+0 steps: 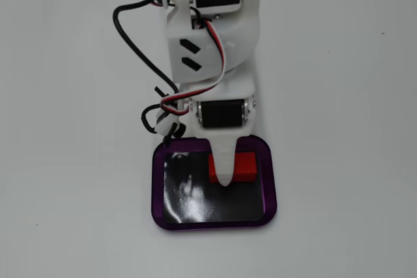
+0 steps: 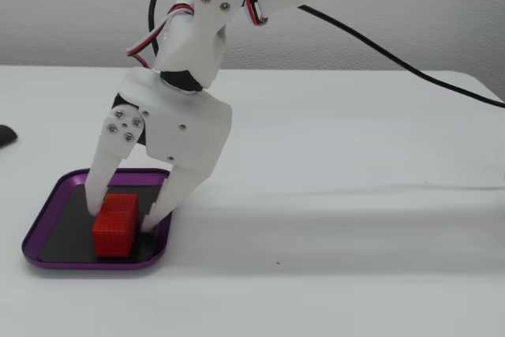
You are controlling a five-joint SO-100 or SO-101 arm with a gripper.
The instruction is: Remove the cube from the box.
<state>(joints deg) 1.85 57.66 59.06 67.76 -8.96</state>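
The red cube [image 1: 245, 166] lies in the box [image 1: 158, 190], a shallow purple-rimmed tray with a shiny black bottom, near its upper right corner in a fixed view. In the other fixed view the cube [image 2: 116, 225] rests on the tray floor at the box's [image 2: 87, 263] right end. My white gripper [image 2: 121, 219] reaches down into the box with its jaws spread, one finger on each side of the cube. From above the gripper [image 1: 225, 179] covers the cube's middle. The cube is not lifted.
The box stands on a plain white table. Black and red-white cables [image 1: 140, 53] loop beside the arm. A dark object [image 2: 5, 135] shows at the left edge of the table.
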